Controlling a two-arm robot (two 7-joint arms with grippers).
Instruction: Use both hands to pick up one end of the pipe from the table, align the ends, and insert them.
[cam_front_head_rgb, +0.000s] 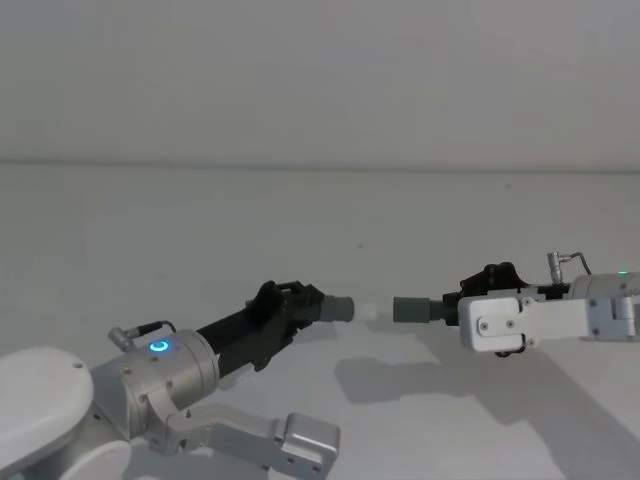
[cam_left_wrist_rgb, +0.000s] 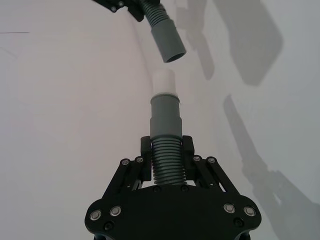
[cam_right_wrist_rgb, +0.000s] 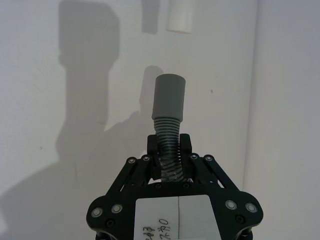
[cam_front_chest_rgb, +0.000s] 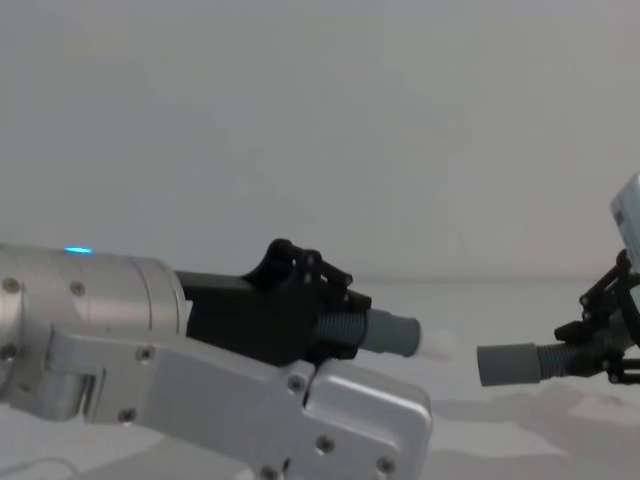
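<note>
Cuffs (cam_front_head_rgb: 338, 308) face each other just apart (white tip (cam_front_head_rgb: 372, 312) between), left gripper (cam_left_wrist_rgb: 166, 145) and right gripper (cam_right_wrist_rgb: 168, 144) each clamping its hose (cam_left_wrist_rgb: 167, 167).

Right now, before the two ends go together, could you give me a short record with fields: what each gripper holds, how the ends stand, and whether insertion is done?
left gripper: shut on left hose piece, behind its grey cuff with white tip
right gripper: shut on right hose piece, behind its open cuff
ends: facing, apart, slightly out of line
insertion: not yet done
table: white, beneath both
</note>
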